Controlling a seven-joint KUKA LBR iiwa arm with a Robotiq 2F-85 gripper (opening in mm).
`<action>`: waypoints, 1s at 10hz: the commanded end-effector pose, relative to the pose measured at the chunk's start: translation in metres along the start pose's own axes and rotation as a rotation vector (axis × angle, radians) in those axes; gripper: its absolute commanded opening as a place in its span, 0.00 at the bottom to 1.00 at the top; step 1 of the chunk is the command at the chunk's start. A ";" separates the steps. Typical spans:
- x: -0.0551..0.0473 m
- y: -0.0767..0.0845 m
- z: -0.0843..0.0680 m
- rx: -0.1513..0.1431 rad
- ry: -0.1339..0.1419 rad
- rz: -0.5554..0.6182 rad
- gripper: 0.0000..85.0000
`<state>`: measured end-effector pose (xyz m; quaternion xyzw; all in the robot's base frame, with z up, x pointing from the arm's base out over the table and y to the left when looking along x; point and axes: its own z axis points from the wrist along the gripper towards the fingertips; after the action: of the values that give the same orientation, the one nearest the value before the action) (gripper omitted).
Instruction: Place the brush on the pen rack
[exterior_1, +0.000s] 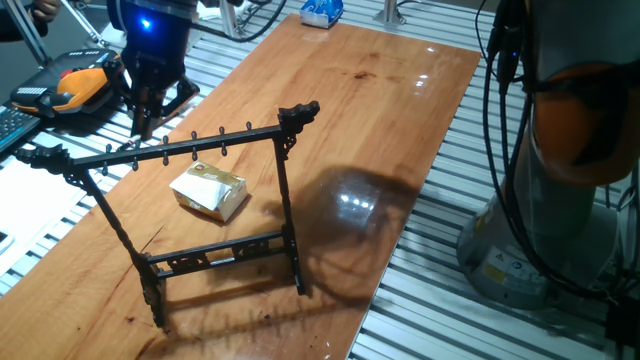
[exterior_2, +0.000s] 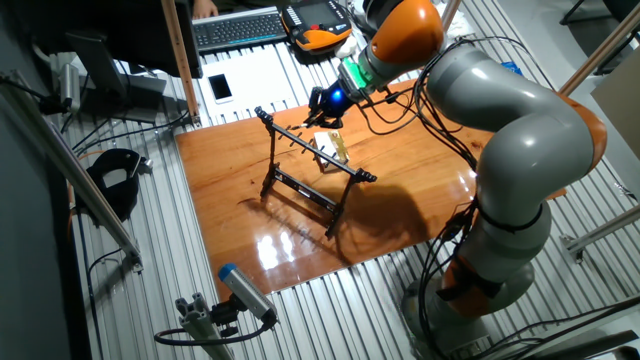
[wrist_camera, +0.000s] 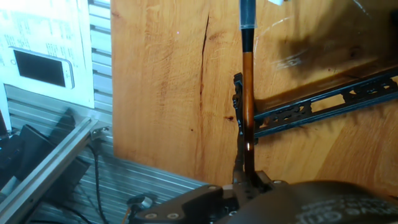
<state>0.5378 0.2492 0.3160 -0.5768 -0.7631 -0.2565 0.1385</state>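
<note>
The pen rack (exterior_1: 200, 148) is a black ornate frame that stands upright on the wooden table, also seen in the other fixed view (exterior_2: 312, 172). My gripper (exterior_1: 146, 118) hovers just behind the left part of its top bar, close above the row of hooks. The hand view shows the gripper (wrist_camera: 249, 182) shut on the brush (wrist_camera: 247, 81), a thin brown stick with a dark end that points away from the hand. The stick crosses the rack's carved end and black bars (wrist_camera: 323, 102) below it. In the fixed views the brush is too thin to make out.
A small tan cardboard box (exterior_1: 210, 190) lies on the table behind the rack. A phone on paper (wrist_camera: 43, 68), a keyboard (exterior_2: 240, 28) and an orange pendant (exterior_1: 80, 85) sit off the table's edge on the metal slats. The arm's body (exterior_2: 510, 130) stands at the right.
</note>
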 end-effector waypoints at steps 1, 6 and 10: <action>0.000 0.000 0.001 0.000 -0.006 -0.002 0.00; 0.000 0.001 0.001 0.007 -0.052 -0.028 0.00; -0.003 0.003 0.006 0.025 -0.071 -0.032 0.00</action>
<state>0.5422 0.2510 0.3102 -0.5717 -0.7793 -0.2296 0.1150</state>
